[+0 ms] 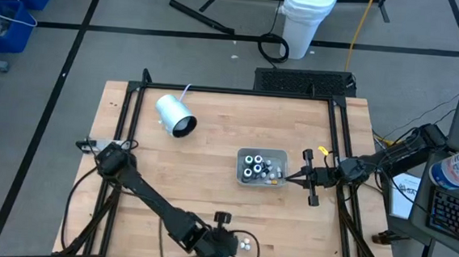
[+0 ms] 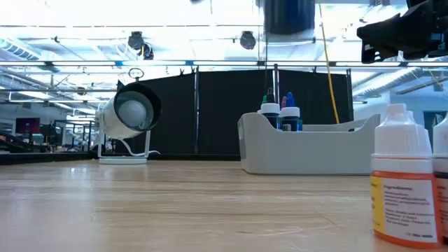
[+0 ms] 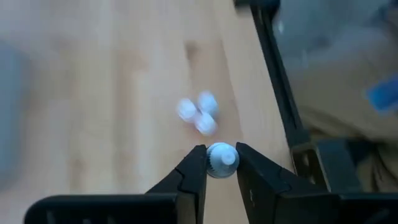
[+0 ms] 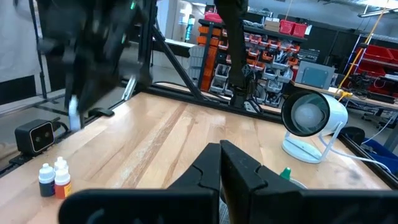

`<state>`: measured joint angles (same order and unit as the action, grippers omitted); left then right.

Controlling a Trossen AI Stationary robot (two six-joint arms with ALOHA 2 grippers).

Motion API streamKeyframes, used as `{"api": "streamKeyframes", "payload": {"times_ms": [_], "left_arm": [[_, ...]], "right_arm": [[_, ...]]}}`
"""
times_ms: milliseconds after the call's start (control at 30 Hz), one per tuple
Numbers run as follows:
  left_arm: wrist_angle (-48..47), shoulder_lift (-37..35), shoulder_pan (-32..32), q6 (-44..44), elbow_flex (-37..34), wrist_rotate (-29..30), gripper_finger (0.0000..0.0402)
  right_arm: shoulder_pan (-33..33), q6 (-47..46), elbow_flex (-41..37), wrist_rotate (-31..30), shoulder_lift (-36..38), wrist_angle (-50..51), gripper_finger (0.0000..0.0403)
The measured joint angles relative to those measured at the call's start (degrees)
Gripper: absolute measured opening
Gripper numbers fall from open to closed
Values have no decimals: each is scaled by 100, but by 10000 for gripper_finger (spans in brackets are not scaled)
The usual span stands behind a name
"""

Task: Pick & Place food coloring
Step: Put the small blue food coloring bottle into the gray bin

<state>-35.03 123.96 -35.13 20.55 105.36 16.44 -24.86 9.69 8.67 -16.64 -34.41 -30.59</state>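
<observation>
Left pincer (image 3: 221,165) grips a white-capped bottle (image 3: 221,159).

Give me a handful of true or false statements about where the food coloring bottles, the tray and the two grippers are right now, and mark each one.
1. The left gripper has its fingers closed around a white-capped food coloring bottle. True.
2. The grey tray is empty. False: several bottles stand inside it.
3. The right gripper sits just beside the tray with its fingers shut and nothing between them. True.
4. The white cylinder stands inside the tray. False: it lies on the wooden table, apart from the tray.
5. A few more bottles stand clustered on the table near the left gripper. True.
</observation>
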Motion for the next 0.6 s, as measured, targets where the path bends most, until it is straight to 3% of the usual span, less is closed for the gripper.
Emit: {"api": "streamKeyframes", "payload": {"times_ms": [233, 600], "left_arm": [[-443, -932, 152, -407, 2, 1138, 74], [-841, -1841, 739, -1648, 2, 1087, 75]], "right_arm": [[2, 0, 0, 2, 1, 25, 4], [1, -304, 0, 15, 0, 76, 4]]}}
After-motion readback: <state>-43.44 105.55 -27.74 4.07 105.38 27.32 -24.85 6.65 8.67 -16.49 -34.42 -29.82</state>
